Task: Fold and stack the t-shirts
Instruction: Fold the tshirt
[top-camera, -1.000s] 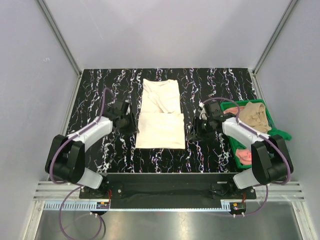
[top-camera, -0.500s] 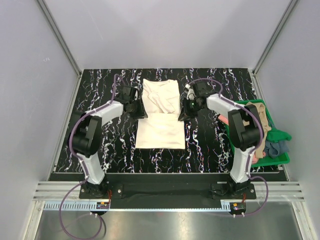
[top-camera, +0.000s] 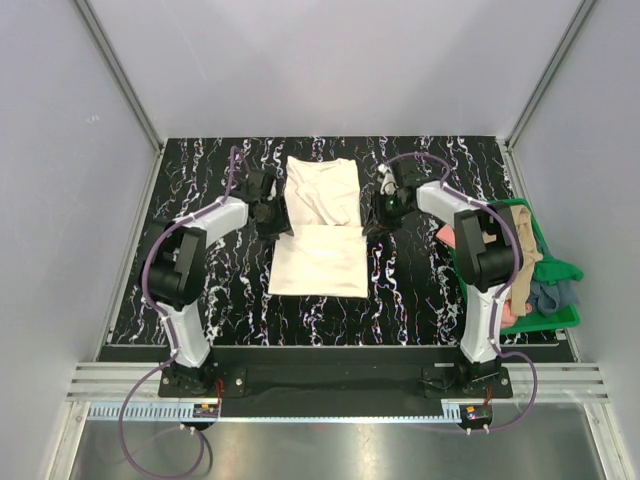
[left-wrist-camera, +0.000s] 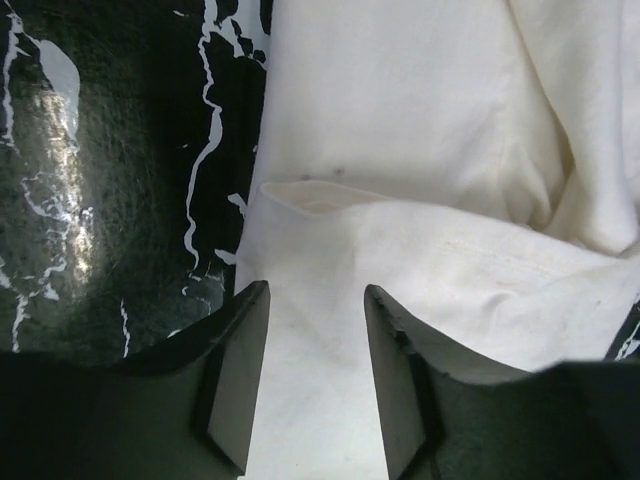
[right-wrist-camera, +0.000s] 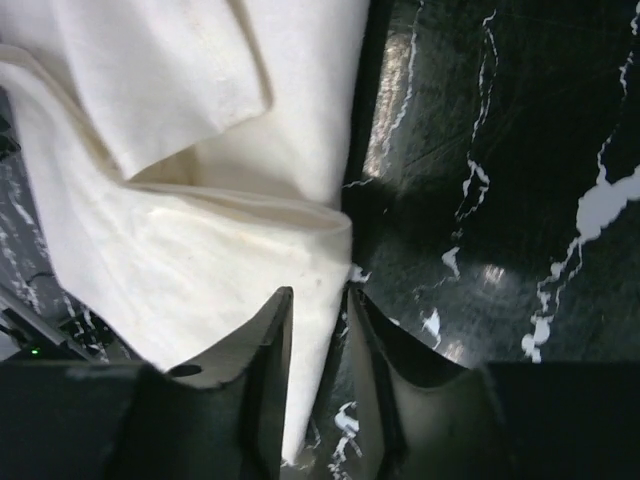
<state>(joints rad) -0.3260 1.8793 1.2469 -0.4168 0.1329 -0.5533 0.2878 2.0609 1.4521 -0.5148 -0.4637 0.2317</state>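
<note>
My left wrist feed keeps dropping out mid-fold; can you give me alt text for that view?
The left pincer stands open, its two dark fingers apart over the edge of a cream t-shirt, where a folded layer's hem crosses the cloth. Black, white-veined table fills the left side of the picture.

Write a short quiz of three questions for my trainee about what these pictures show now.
1. Which colour is the t-shirt that lies on the table between the arms? A cream, B grey-blue, C salmon-pink.
2. True or false: the green bin stands at the table's right side.
3. Fill in: the right gripper is at the t-shirt's ____ edge.
Key: 1 A; 2 true; 3 right.
</note>
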